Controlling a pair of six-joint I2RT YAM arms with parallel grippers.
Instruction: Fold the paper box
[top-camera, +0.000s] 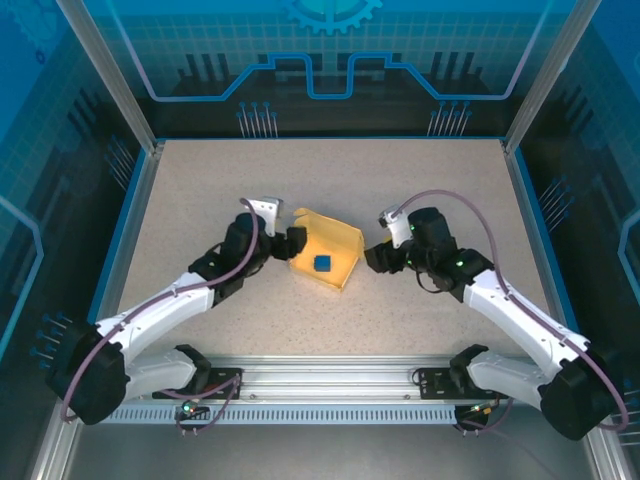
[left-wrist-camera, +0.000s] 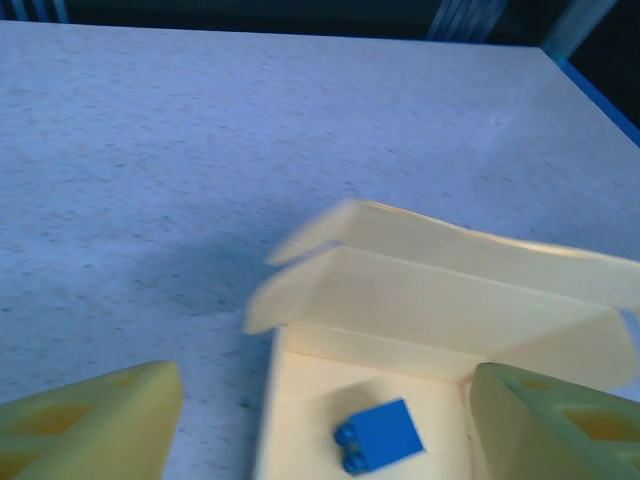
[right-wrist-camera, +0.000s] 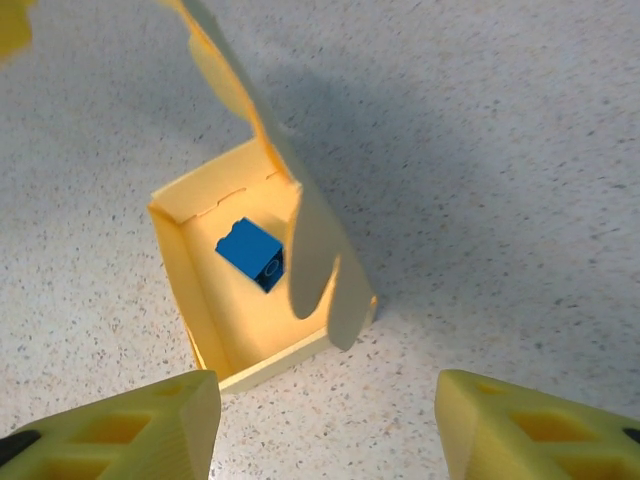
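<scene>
- Right now my left gripper (top-camera: 293, 242) stands wide open and pinches nothing.
- In the left wrist view one of its fingers (left-wrist-camera: 90, 420) hangs over bare table (top-camera: 200, 190), outside the paper box (top-camera: 335, 245). The other is well above the table, in front of the box's side in that view. I cannot tell whether either one touches the card.
- My right gripper (top-camera: 372, 256) is open too, its jaws well apart and empty. It sits just beside the box's right side with bare speckled table between the fingertips.
- The paper box stands on the middle of the table between my two grippers, its top open. From the right wrist a tall flap (right-wrist-camera: 300, 230) rises from one long wall and curls over the opening.
- A small blue cube (top-camera: 323, 263) lies on the box's floor.
- Both my arms reach from their bases at the near edge forward and inward, elbows bent. The two grippers point at each other across the box.
</scene>
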